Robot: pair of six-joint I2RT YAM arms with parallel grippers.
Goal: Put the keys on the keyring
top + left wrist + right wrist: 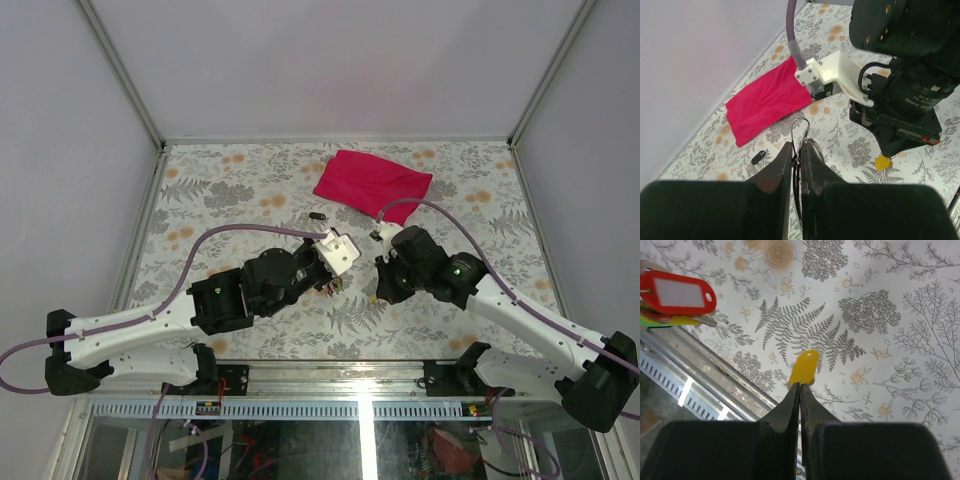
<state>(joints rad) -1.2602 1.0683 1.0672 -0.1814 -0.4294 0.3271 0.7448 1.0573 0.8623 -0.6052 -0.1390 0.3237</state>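
Right fingers (788,410) tight on yellow key (805,365)

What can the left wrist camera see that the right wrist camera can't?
Only the left wrist view shows the pink cloth, a small black piece, and the keyring's silver loop pinched in the left gripper. Only the right wrist view shows the red tag with green and yellow ones under it. Both show the yellow key and the flowery table.
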